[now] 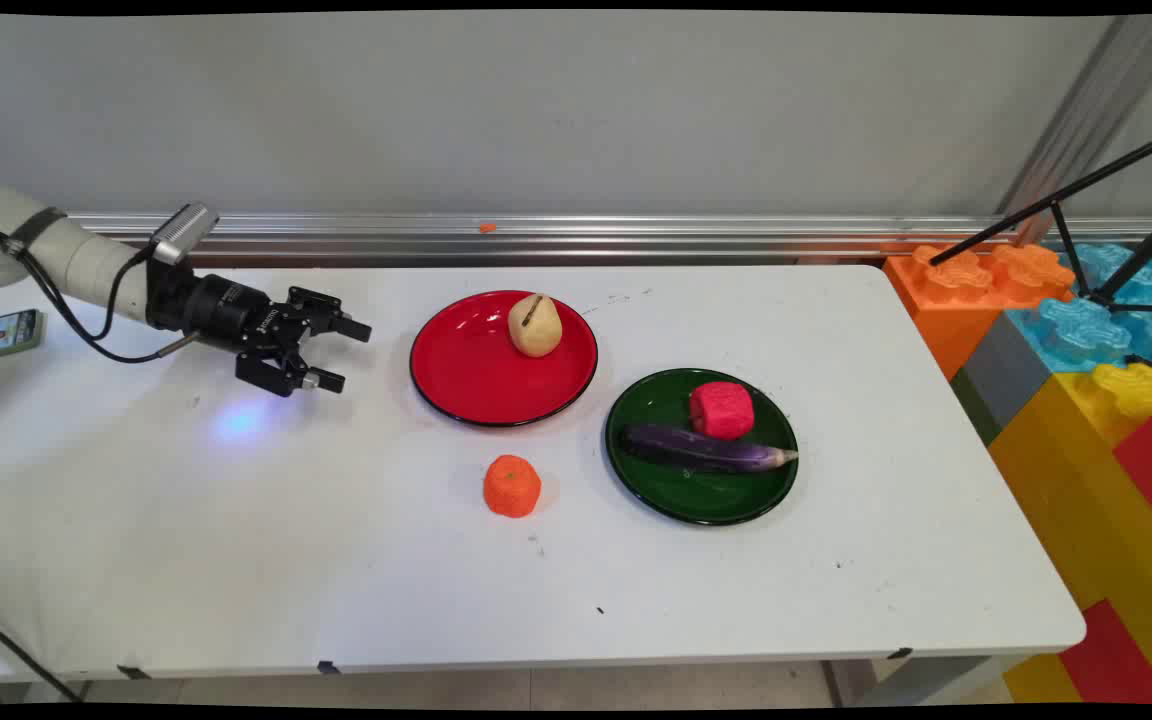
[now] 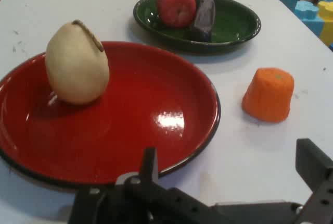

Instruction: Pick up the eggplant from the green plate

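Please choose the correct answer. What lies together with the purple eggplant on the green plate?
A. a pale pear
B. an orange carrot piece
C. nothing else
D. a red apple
D: the red apple sits on the green plate right beside the purple eggplant, while the pale pear is on the red plate and the orange carrot piece stands on the bare table.

My hand hovers empty, its two digits apart, near the bench's left edge. Nearest lies a red plate bearing an upright tan pear.
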Robot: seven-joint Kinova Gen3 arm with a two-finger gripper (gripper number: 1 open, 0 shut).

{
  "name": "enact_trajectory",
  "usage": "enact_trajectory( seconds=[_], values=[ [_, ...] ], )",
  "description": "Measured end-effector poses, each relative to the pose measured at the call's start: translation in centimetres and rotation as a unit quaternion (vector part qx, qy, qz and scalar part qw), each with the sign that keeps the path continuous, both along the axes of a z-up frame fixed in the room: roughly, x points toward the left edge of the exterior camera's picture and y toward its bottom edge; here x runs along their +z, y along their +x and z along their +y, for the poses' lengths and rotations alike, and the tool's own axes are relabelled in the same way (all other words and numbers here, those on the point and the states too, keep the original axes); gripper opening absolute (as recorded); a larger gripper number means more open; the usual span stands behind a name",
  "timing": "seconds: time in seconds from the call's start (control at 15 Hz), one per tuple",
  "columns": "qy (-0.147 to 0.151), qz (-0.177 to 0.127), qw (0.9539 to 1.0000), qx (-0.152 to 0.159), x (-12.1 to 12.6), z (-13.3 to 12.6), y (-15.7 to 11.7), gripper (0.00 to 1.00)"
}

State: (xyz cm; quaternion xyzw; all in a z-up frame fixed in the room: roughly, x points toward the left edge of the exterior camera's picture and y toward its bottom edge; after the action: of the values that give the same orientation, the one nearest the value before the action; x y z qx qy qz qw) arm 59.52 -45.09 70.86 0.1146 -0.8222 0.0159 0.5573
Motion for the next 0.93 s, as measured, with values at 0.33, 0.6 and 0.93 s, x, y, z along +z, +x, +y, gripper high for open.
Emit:
enact_trajectory(
  seconds=[0.33,0.6,0.93],
  values=[
    [-0.011,0.021,0.9997,-0.009,1.2,-0.5,-1.3,1.0],
    [-0.022,0.037,0.9988,-0.022,2.4,-1.3,-3.2,1.0],
    [-0.033,0.053,0.9975,-0.034,3.9,-2.3,-6.4,1.0]
  ],
)
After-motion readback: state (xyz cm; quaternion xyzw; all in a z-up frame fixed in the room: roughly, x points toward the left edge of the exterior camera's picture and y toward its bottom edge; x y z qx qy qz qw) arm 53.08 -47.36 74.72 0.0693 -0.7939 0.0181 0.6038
